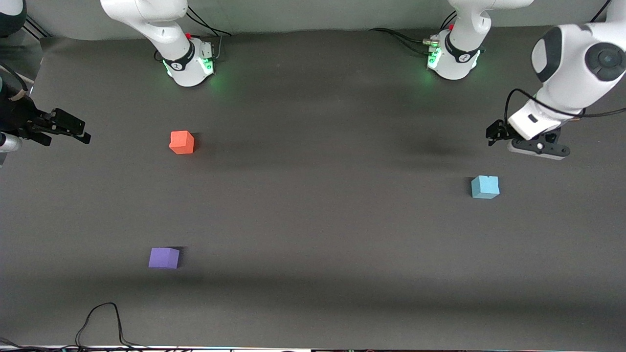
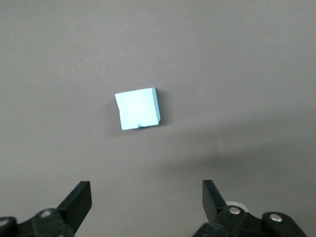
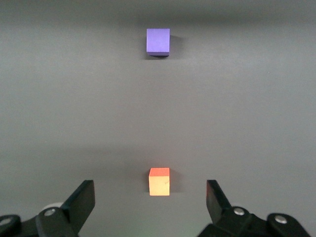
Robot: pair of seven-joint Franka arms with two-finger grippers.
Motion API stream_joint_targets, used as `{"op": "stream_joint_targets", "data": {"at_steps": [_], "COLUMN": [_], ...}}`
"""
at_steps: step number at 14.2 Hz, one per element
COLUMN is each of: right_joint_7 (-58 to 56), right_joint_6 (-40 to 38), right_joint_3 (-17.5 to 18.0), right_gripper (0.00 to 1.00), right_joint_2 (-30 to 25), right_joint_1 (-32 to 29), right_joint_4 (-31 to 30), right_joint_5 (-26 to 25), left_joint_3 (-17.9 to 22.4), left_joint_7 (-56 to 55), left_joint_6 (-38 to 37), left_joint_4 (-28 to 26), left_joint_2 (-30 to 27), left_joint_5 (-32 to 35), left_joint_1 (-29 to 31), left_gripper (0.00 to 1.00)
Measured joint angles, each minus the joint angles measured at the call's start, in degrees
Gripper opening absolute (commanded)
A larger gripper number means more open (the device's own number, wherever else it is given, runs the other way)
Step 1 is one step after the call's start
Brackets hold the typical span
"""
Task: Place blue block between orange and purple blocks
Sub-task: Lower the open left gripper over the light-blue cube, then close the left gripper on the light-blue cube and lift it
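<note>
Surface [image 1: 313, 220]: dark grey matte sheet; three foam cubes stand on it, well apart from one another; a black cable [image 1: 100, 322] loops at the edge nearest the front camera, toward the right arm's end.

Blue block [image 1: 485, 187]: light sky-blue cube with a small notch in one top edge; flat on the surface toward the left arm's end, about midway between the robots' edge and the camera's edge; nothing touches it; in the left wrist view it shows as a pale square [image 2: 138, 108] ahead of the fingers and clear of them.

Orange block [image 1: 182, 142]: orange-red cube with a nicked edge; toward the right arm's end, nearer the robots' edge than the purple one; seen also in the right wrist view [image 3: 159, 181].

Purple block [image 1: 164, 257]: violet cube; toward the right arm's end, nearer the camera's edge; open surface lies between it and the orange block; in the right wrist view [image 3: 158, 41] it lines up with the orange one.

Left gripper [image 1: 530, 146]: in the air at the left arm's end, over bare surface close to the blue block; fingers [image 2: 79, 202] spread wide and holding nothing.

Right gripper [image 1: 73, 129]: in the air at the right arm's end, near that edge of the surface; fingers [image 3: 81, 200] spread wide and holding nothing.
</note>
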Motion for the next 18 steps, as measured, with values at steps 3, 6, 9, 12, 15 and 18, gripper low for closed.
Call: {"op": "stream_joint_targets", "data": {"at_steps": [3, 6, 9, 12, 15, 18], "right_joint_7": [0.0, 0.0, 0.0, 0.0, 0.0, 0.0], "right_joint_6": [0.0, 0.0, 0.0, 0.0, 0.0, 0.0], "right_joint_3": [-0.01, -0.01, -0.01, -0.02, -0.04, -0.05], "right_gripper": [1.0, 1.0, 1.0, 1.0, 1.0, 1.0], "right_joint_2": [0.0, 0.0, 0.0, 0.0, 0.0, 0.0], "right_joint_1": [0.0, 0.0, 0.0, 0.0, 0.0, 0.0], "right_joint_4": [0.0, 0.0, 0.0, 0.0, 0.0, 0.0], "right_joint_5": [0.0, 0.0, 0.0, 0.0, 0.0, 0.0], "left_joint_3": [0.02, 0.02, 0.02, 0.01, 0.01, 0.01], "left_joint_7": [0.08, 0.16, 0.21, 0.27, 0.28, 0.38], "left_joint_6": [6.21, 11.46, 15.57, 20.43, 24.44, 26.46], "left_joint_4": [-0.38, -0.44, -0.49, -0.55, -0.54, -0.26], "left_joint_2": [5.1, 9.9, 14.24, 18.74, 22.85, 25.32], "left_joint_5": [0.19, 0.24, 0.25, 0.26, 0.26, 0.26], "left_joint_1": [0.82, 1.28, 1.36, 1.38, 1.75, 2.35], "left_gripper": [1.0, 1.0, 1.0, 1.0, 1.0, 0.81]}}
